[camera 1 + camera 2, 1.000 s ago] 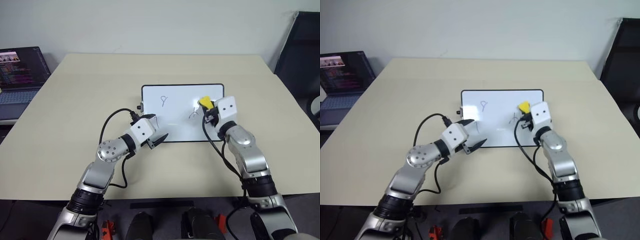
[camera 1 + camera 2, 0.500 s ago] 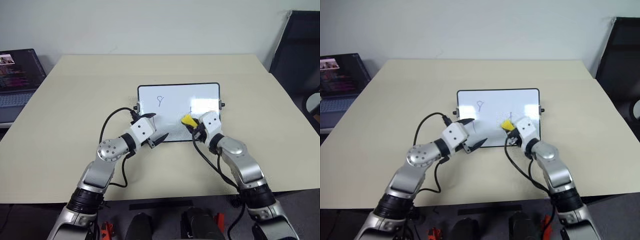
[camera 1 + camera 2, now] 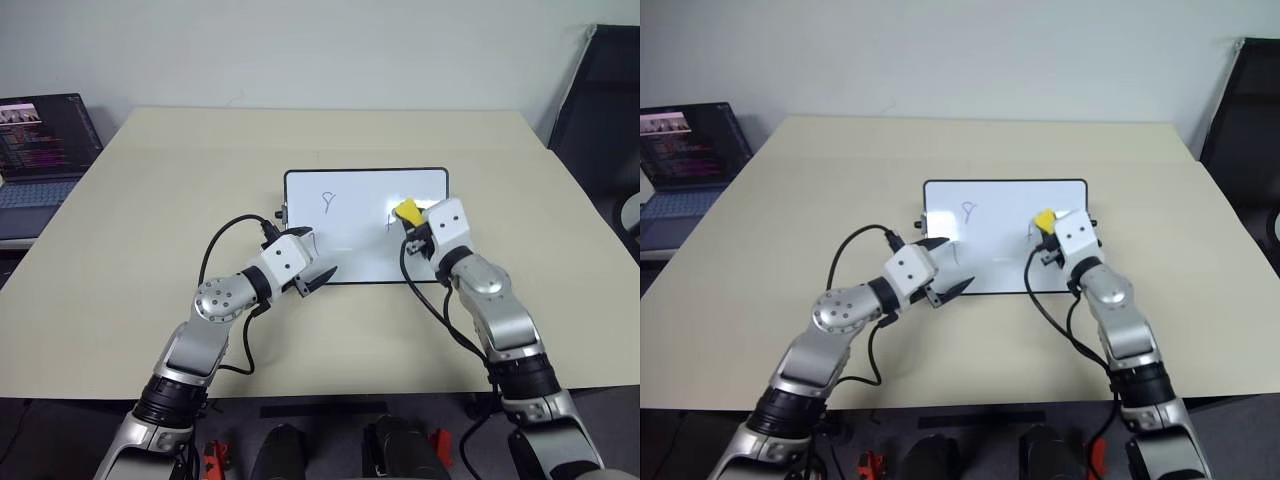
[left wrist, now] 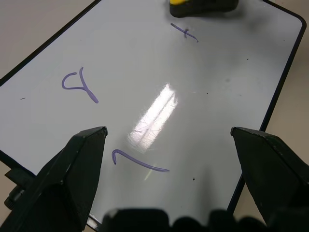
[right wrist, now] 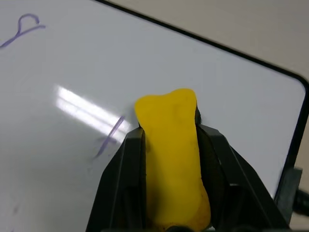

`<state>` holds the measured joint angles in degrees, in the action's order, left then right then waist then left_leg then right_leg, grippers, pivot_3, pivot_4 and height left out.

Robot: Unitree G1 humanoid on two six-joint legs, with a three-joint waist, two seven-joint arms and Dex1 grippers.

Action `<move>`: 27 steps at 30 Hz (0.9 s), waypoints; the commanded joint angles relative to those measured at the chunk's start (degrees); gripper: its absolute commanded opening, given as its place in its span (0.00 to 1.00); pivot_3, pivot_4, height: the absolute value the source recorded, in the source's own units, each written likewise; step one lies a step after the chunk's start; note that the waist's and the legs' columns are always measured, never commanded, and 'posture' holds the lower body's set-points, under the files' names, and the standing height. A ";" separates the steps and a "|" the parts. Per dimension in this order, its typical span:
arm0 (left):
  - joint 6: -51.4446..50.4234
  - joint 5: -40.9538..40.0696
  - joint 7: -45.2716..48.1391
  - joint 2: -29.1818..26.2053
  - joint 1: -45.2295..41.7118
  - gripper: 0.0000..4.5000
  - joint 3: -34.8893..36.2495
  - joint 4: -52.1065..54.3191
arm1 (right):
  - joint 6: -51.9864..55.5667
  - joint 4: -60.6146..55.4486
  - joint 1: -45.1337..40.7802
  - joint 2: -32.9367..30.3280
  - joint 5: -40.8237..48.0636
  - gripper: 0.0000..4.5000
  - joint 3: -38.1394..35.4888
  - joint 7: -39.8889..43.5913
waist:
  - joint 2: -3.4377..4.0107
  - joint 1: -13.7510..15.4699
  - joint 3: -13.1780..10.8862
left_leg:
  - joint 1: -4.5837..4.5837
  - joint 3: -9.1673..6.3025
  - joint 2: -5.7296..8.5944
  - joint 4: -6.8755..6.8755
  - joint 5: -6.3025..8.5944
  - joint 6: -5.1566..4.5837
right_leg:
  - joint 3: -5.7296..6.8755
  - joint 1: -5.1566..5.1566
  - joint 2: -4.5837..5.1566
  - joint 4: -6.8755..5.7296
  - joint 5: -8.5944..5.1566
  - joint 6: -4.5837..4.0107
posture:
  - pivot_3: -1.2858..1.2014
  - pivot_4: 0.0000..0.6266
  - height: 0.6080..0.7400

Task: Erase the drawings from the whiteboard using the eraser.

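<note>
Your eraser [image 5: 171,159] is clamped between the two black fingers of the right claw [image 3: 413,226], its yellow end sticking out past the fingertips and over the right half of the whiteboard [image 3: 350,185]. Just beside that yellow end, toward the left claw, sits the small cross-like mark [image 5: 110,137] — still on the board, with a bright glare patch next to it. Farther off from the right claw, at the far side of the board, you can see the loop-shaped squiggle [image 3: 328,202]. The short hooked stroke [image 4: 139,163] lies right ahead of the left claw [image 3: 318,277], between its fingers as that wrist camera sees it.

Your left claw stands wide open and holds nothing — it hovers over the board's near left corner. A black knob [image 3: 277,215] sticks out from the board's short edge close by it.

The board stands tilted on the beige surface [image 3: 150,220]. Well away from the left claw, past the surface's edge, an open laptop [image 3: 40,150] shows a lit screen.
</note>
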<state>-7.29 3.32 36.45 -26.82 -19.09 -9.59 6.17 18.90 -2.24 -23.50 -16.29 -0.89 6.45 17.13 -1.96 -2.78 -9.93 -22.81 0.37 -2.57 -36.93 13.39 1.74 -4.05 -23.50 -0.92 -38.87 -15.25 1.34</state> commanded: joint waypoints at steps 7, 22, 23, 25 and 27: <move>0.84 -0.72 0.11 -0.21 -1.02 1.00 1.07 1.77 | 2.34 -2.42 2.54 1.82 2.01 0.26 4.74 6.80 | 0.01 -0.68 -0.01 | 0.06 0.00 -0.03 0.03 0.00 0.00 | 0.02 -0.02 -0.06 -0.04 0.00 -0.03 | 0.52 0.24 1.00; 0.05 -0.59 0.17 -0.09 -0.15 1.00 0.76 2.93 | 0.14 7.52 -2.57 -2.96 -3.67 0.26 -1.80 -3.51 | -0.08 0.31 0.01 | 0.10 0.17 0.00 -0.05 -0.01 -0.01 | 0.00 0.06 0.09 0.03 0.06 0.07 | 0.52 0.24 1.00; 0.20 -0.56 0.19 0.02 -0.45 1.00 0.65 2.52 | 0.69 6.39 -1.49 -2.74 -3.55 0.26 -1.61 -3.29 | -0.08 0.31 0.02 | 0.12 0.19 -0.01 -0.05 -0.01 -0.01 | -0.02 0.07 0.09 0.03 0.06 0.07 | 0.52 0.24 1.00; 0.45 -0.57 0.25 0.21 -0.99 1.00 0.54 1.93 | 1.43 4.24 0.32 -2.13 -3.03 0.26 -1.13 -2.61 | -0.09 0.34 0.02 | 0.15 0.17 -0.01 -0.04 -0.02 -0.02 | -0.02 0.10 0.09 0.03 0.06 0.07 | 0.52 0.24 1.00; 0.61 -0.59 0.29 0.33 -1.33 1.00 0.51 1.59 | 1.44 1.57 2.00 -1.55 -2.44 0.26 -0.08 -1.42 | -0.09 0.32 0.02 | 0.16 0.18 -0.01 -0.03 -0.02 -0.02 | -0.03 0.10 0.07 0.03 0.06 0.07 | 0.52 0.24 1.00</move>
<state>-7.65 3.34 36.87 -26.73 -19.01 -9.51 6.38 17.65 -1.13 -23.24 -18.01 -3.33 5.67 14.86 -2.05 -2.46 -9.91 -22.65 0.54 -2.59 -36.96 13.37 1.72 -4.08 -23.40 -0.86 -38.85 -15.19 1.41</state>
